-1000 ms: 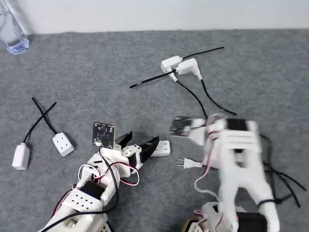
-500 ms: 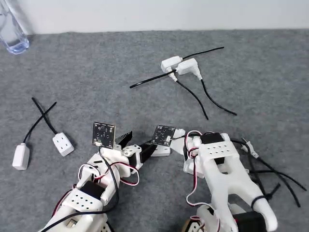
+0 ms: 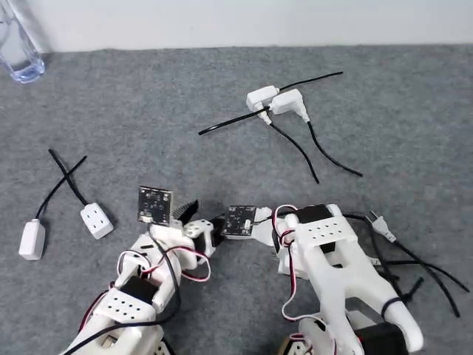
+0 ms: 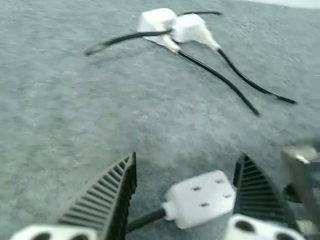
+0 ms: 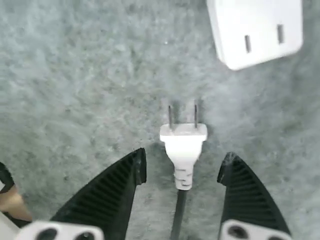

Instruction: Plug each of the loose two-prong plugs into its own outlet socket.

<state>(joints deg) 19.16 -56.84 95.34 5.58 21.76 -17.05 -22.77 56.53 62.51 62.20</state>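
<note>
Outlet socket (image 4: 200, 197), white on a black cord, lies on the grey tabletop (image 4: 75, 100) between the spread fingers of the left pincer (image 4: 189, 159), not yet gripped. Right pincer (image 5: 185, 153), also open, straddles a two-prong plug (image 5: 183, 140) whose prongs aim at that socket just beyond, slightly off-line. Judged step: gripping both halves. Next, each pincer must close, then square prongs to slots and push. Right wrist view gives this line-up, which the arms cover from above. High view adds a joined pair (image 3: 284, 102) well beyond both pincers and another loose plug (image 3: 378, 222) outside the right one.
</note>
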